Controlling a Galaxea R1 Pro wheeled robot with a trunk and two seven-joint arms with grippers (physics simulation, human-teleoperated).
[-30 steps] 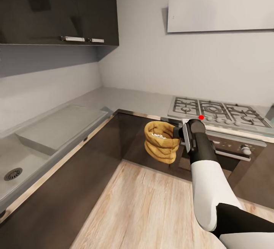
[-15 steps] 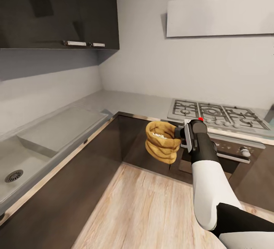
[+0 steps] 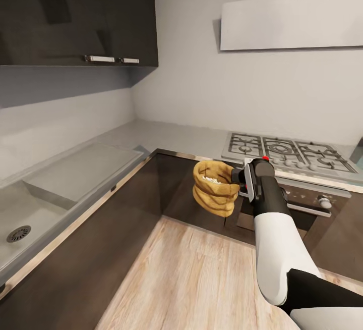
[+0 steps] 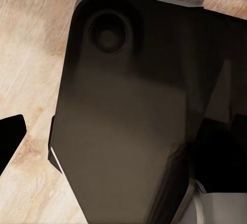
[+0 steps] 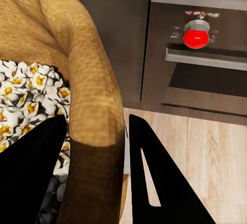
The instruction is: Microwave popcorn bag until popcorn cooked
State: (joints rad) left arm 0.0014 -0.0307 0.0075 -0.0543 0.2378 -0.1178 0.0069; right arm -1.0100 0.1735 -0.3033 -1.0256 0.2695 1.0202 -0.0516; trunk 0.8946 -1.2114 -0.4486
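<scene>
The tan-brown popcorn bag [image 3: 216, 191] hangs in the air in front of the dark lower cabinets, below the edge of the grey countertop [image 3: 166, 135]. My right gripper [image 3: 238, 178] is shut on its rolled rim from the right side. In the right wrist view the rim [image 5: 95, 106] sits between the two black fingers [image 5: 154, 178], and white-yellow popcorn [image 5: 25, 98] lies inside the bag. One black fingertip [image 4: 10, 136] of my left gripper shows against the wood floor; its other finger is hidden. The microwave is out of view.
A gas hob [image 3: 287, 151] with an oven [image 3: 302, 204] under it stands behind the bag at right. A sink [image 3: 20, 224] and a drainboard lie along the left counter. Dark wall cabinets [image 3: 75, 12] hang above. Wood floor [image 3: 191, 279] lies open below.
The whole picture has shifted slightly downward since a second ago, so the camera moved. The bag stays held in my right gripper at the same place in the view.
</scene>
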